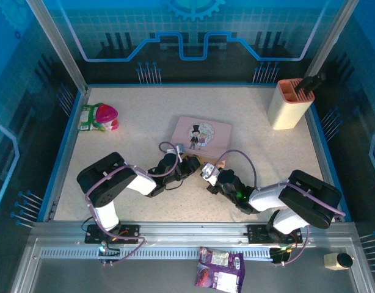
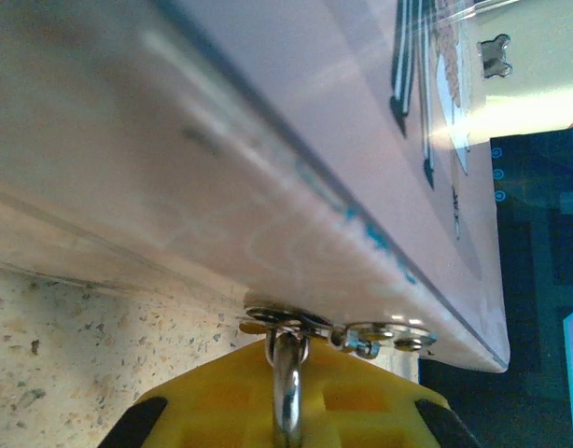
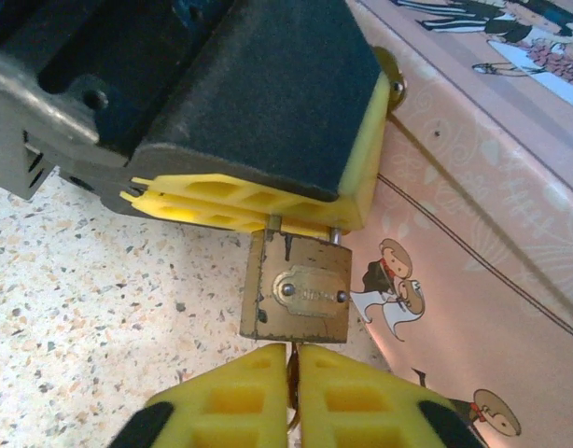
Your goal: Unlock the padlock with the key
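The left gripper [image 2: 285, 373] is clamped on the silvery shackle [image 2: 286, 401] of the padlock [image 3: 296, 299]. In the right wrist view the brass body sits at the shackle's 6 o'clock. At the padlock's 6 o'clock, the right gripper [image 3: 293, 364] is pinched closed on the key [image 3: 291, 381], a dark sliver. The pink tin [image 3: 473, 233] lies at 3 o'clock.

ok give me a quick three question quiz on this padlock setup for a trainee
1. True or false: the right end effector is open.
2. What grips the padlock? A left end effector B right end effector C nothing
3. Fill in: in the right wrist view the key sits just ___ the padlock.
Key: 1 false, it is shut on the key. 2 A. 3 below.
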Robot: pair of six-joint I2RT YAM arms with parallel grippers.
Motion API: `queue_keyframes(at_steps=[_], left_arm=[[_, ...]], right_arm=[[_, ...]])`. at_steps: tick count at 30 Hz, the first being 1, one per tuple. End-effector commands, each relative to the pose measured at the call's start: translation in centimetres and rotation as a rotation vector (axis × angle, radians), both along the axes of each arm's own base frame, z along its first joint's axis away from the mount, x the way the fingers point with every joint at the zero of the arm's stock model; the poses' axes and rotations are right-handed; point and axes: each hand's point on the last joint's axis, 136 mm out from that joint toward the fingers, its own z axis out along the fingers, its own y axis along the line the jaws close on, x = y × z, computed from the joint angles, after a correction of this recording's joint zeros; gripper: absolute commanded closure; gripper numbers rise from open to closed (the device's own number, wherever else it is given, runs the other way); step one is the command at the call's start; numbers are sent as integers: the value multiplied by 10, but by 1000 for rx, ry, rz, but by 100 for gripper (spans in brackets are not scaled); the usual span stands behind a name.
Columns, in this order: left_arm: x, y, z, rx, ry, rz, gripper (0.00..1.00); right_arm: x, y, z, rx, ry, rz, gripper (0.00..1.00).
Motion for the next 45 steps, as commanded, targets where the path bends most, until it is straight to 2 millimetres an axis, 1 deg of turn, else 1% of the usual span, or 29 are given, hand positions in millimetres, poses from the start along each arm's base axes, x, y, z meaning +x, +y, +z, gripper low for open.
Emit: queue_keyframes(at_steps=[1, 4, 5, 10, 13, 19, 24, 27, 30, 31, 32, 34, 36, 38, 41, 45], left_arm=[[3, -22, 42, -156, -72, -40, 100], [3, -20, 37, -138, -59, -38, 99], [2, -20, 35, -129, -53, -37, 97], [3, -10, 20, -89, -24, -2, 80], [2, -8, 12, -78, -6, 11, 72], [3, -3, 10, -53, -8, 25, 59], [1, 4, 12, -5, -18, 33, 51], [-1, 11, 11, 23, -24, 41, 48], [-3, 23, 10, 55, -34, 55, 45], [-3, 27, 11, 63, -43, 57, 45], [-2, 29, 12, 72, -60, 50, 44], [-3, 24, 19, 85, -121, -32, 44], [-6, 24, 17, 94, -122, -75, 44], [-10, 24, 14, 101, -126, -95, 44], [-13, 31, 8, 138, -118, -86, 44], [-15, 39, 7, 202, -129, -83, 44]], right_arm=[[1, 9, 10, 36, 17, 21, 96], [-1, 12, 13, 55, 47, 44, 100], [-1, 12, 13, 60, 60, 49, 100], [-3, 13, 15, 100, 131, 78, 100], [-5, 13, 16, 125, 185, 98, 100], [-10, 12, 19, 178, 301, 115, 100], [-10, 11, 21, 212, 375, 103, 100], [-9, 10, 19, 205, 401, 86, 100], [-8, 11, 19, 213, 446, 55, 100], [-10, 8, 16, 211, 492, 34, 100], [-12, 9, 16, 221, 520, 26, 100], [-16, 10, 15, 244, 595, -2, 100], [-20, 13, 13, 285, 648, -11, 100], [-23, 14, 8, 314, 699, -39, 100], [-26, 15, -4, 331, 770, -83, 98], [-25, 17, -14, 334, 818, -117, 96]])
